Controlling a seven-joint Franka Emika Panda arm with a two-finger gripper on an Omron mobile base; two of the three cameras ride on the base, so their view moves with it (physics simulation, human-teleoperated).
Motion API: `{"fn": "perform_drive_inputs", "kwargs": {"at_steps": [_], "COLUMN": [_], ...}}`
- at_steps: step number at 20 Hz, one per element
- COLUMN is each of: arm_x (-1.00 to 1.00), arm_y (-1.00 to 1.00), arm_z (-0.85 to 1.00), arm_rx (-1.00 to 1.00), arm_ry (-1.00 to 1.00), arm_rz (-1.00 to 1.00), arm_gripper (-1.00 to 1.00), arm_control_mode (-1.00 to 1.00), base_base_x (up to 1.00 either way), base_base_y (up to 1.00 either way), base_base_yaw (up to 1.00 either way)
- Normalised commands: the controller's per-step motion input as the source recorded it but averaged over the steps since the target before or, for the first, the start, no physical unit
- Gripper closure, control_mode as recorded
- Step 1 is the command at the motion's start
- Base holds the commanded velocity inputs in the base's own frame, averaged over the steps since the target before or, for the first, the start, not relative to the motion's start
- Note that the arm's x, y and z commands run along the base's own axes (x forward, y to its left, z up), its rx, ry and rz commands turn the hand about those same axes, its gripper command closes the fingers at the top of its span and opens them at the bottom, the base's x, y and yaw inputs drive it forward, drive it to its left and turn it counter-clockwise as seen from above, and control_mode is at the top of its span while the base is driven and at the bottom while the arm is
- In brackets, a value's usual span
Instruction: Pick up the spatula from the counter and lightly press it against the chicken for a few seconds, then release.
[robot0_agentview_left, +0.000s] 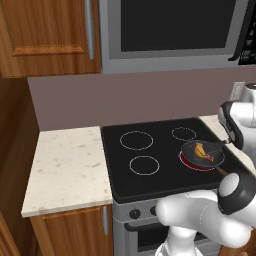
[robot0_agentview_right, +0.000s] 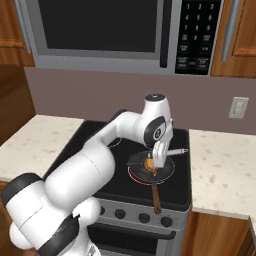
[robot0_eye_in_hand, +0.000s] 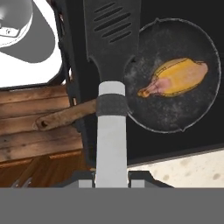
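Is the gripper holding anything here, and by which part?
Yes: the gripper holds the spatula by the pale end of its handle, blade pointing away.

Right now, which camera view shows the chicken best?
The hand view: the chicken lies whole and large in the pan. Both base views show it as a small orange patch in the pan.

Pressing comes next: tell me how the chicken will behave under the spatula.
The chicken looks small and light, likely to slide on the dark pan if pushed sideways. It lies flat, so rolling seems unlikely. The broad spatula should pin it.
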Motion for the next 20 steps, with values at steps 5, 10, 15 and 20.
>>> {"fn": "perform_drive_inputs", "kwargs": {"at_steps": [5,10,15,20], "arm_x": [0.15,0.18,0.13,0.15], "arm_y": [-0.08,-0.16,-0.1,-0.01], "arm_z": [-0.07,-0.21,-0.16,-0.07], "arm_rx": [0.0,0.0,0.0,0.0], "arm_ry": [0.0,0.0,0.0,0.0], "arm_rz": [-0.05,-0.03,0.0,0.0], "arm_gripper": [1.0,1.0,1.0,1.0], "arm_control_mode": [-1.0,-1.0,-1.0,-1.0], "base_base_x": [0.0,0.0,0.0,0.0], "base_base_y": [0.0,0.0,0.0,0.0], "base_base_yaw": [0.0,0.0,0.0,0.0]}}
